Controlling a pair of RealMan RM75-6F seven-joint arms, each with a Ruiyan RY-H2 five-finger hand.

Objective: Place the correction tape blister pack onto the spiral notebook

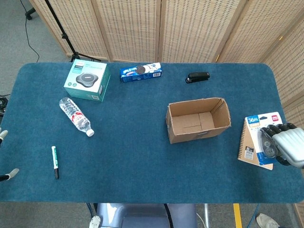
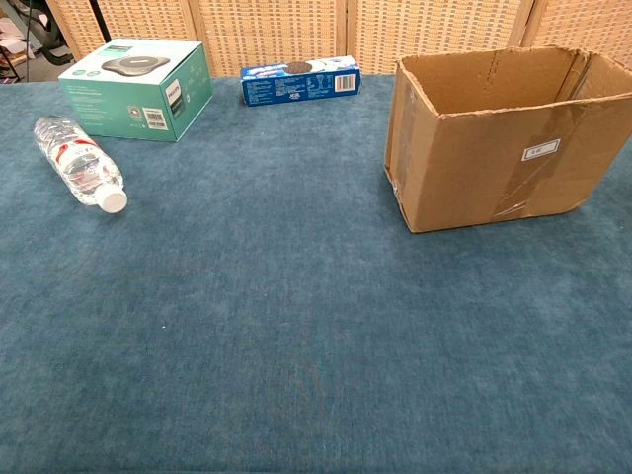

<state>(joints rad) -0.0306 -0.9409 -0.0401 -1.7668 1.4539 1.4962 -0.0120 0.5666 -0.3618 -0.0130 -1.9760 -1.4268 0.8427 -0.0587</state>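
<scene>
The correction tape blister pack (image 1: 261, 132), white and blue with a "36m" label, is over the tan spiral notebook (image 1: 245, 138) at the table's right edge. My right hand (image 1: 287, 145) holds the pack from the right, its dark fingers curled over the clear bubble. The pack hangs well above the notebook. Only two fingertips of my left hand (image 1: 4, 154) show, spread apart at the far left edge with nothing between them. The chest view shows neither hand, pack nor notebook.
An open cardboard box (image 1: 197, 119) (image 2: 504, 138) stands left of the notebook. A black stapler (image 1: 197, 77), a blue cookie box (image 1: 140, 72), a teal carton (image 1: 87, 80), a lying water bottle (image 1: 76, 116) and a marker (image 1: 54, 161) lie further back and left.
</scene>
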